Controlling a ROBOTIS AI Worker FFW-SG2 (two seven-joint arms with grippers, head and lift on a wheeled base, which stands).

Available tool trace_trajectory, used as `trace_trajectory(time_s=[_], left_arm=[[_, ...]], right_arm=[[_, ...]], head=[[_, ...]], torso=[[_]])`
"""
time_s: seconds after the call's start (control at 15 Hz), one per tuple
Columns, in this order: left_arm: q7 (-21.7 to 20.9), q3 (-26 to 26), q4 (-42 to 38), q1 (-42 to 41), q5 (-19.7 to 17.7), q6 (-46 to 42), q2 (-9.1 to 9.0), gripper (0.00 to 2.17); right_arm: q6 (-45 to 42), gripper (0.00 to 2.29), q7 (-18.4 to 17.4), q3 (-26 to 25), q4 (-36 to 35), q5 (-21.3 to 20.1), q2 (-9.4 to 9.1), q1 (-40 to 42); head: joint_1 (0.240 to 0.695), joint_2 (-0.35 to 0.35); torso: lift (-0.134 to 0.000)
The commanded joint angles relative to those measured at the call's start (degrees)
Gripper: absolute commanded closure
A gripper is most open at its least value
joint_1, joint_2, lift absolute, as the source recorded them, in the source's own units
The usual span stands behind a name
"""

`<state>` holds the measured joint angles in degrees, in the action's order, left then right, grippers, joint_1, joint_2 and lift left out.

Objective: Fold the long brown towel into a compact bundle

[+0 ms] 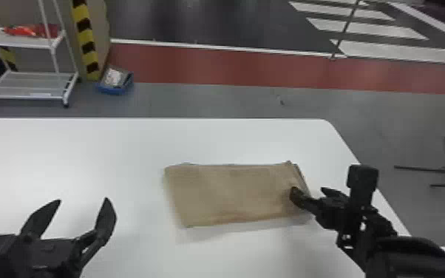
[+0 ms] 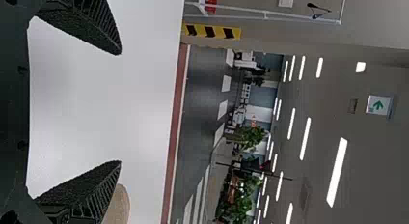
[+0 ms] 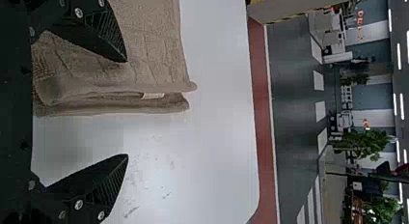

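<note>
Head view: right gripper (image 1: 308, 190), jaws apart, overhangs towel (image 1: 229, 194), cart (image 1: 29, 85) beyond.

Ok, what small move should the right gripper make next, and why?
Probably close the right gripper on the brown towel's layered end: its open fingers bracket that edge, one over the towel, the other beyond it.

Head view count: one brown towel (image 1: 233, 192), one white work table (image 1: 85, 148), two black grippers, left gripper (image 1: 82, 200) and right gripper (image 1: 307, 189), two fingers (image 1: 106, 220) apiece; one white cart (image 1: 29, 43), two shelves (image 1: 29, 83), two striped bands (image 1: 85, 40); left wrist view, one green arrow sign (image 2: 379, 105)
</note>
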<state>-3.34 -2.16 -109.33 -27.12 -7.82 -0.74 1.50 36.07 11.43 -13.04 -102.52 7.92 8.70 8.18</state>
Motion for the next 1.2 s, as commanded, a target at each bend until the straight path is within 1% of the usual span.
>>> trace_trajectory(time_s=[0.0,0.13,0.27,0.53,0.67,0.73,0.87,1.0,1.07,1.13], left_arm=[[0.00,-0.47,0.35,0.40,-0.09,0.00,0.35,0.07],[0.00,-0.56,0.43,0.49,-0.27,0.00,0.61,0.07],[0.09,-0.56,0.79,0.49,-0.27,-1.05,0.70,0.07],[0.35,-0.56,0.79,0.40,-0.35,-2.81,0.61,0.07],[0.26,-0.65,0.79,0.31,-0.35,-2.81,0.70,0.07],[0.18,-0.65,0.79,0.31,-0.35,-2.81,0.70,0.07],[0.09,-0.65,0.79,0.31,-0.35,-2.81,0.70,0.07],[0.09,-0.65,0.79,0.31,-0.27,-2.63,0.70,0.07],[0.09,-0.65,0.70,0.31,-0.27,-2.63,0.70,0.07],[0.09,-0.65,0.70,0.31,-0.18,-2.63,0.70,0.07]], right_arm=[[-0.07,0.35,0.00,1.08,1.09,-1.41,-0.17,-0.45],[0.45,0.50,0.00,1.88,2.41,-2.55,-0.17,-1.15],[0.45,0.56,0.00,2.14,3.02,-2.82,-0.17,-1.24],[0.45,1.39,0.18,2.14,2.15,-2.47,-0.17,-0.71],[0.28,1.43,0.18,1.88,0.65,-2.11,-0.26,-0.10],[0.45,1.54,0.18,1.52,0.12,-1.94,-0.26,0.08],[0.45,1.54,0.18,0.56,-1.99,-1.50,-0.26,0.78],[0.98,1.54,0.18,-1.90,-6.82,0.87,-0.61,1.84],[2.21,1.54,0.18,-3.40,-10.34,2.98,-0.70,2.28],[4.50,1.54,0.18,-4.10,-14.03,4.13,-0.70,2.45]], head=[[0.695,-0.178],[0.695,-0.174],[0.695,-0.172],[0.695,-0.166],[0.695,-0.163],[0.695,-0.162],[0.695,-0.165],[0.695,-0.171],[0.695,-0.174],[0.695,-0.178]], torso=[[-0.119],[-0.119],[-0.119],[-0.119],[-0.119],[-0.119],[-0.119],[-0.119],[-0.119],[-0.119]])
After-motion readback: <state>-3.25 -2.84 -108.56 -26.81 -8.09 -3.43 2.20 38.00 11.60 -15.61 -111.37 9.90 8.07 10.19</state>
